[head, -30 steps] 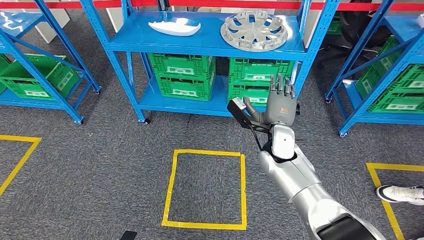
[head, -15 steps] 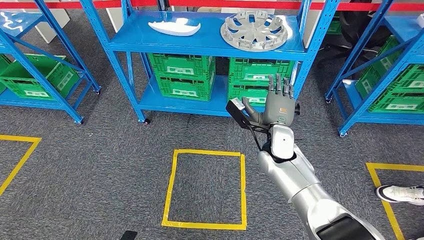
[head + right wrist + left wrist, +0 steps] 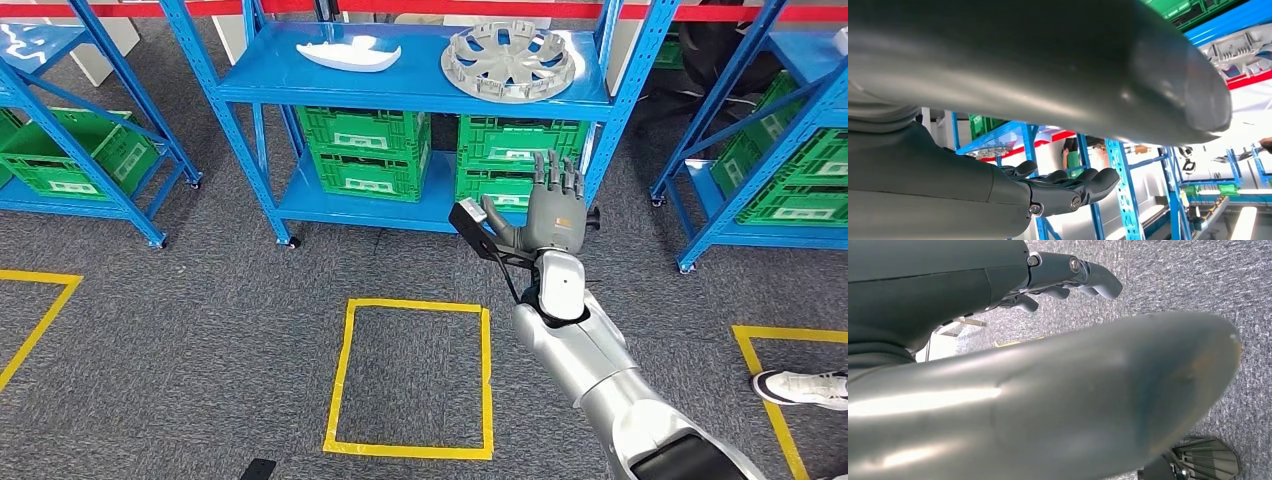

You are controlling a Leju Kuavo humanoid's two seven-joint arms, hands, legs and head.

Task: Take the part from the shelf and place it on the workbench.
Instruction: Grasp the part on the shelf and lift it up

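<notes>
A grey round wheel cover (image 3: 510, 60) and a white curved part (image 3: 349, 53) lie on the upper board of the blue shelf (image 3: 400, 95) ahead of me. My right hand (image 3: 553, 215) is raised in front of the shelf's lower level, below the wheel cover, fingers up and apart, holding nothing. The right wrist view shows the same hand (image 3: 1063, 192) with its fingers stretched out toward the shelf posts. In the left wrist view my left hand (image 3: 998, 285) hangs over grey carpet, fingers loosely extended and empty.
Green crates (image 3: 365, 150) fill the shelf's bottom level. More blue shelves with green crates stand at the left (image 3: 60, 150) and right (image 3: 770, 170). A yellow taped square (image 3: 412, 375) marks the carpet before me. A person's shoe (image 3: 800, 388) is at the right.
My right hand has barely moved. The parts on the shelf have not moved.
</notes>
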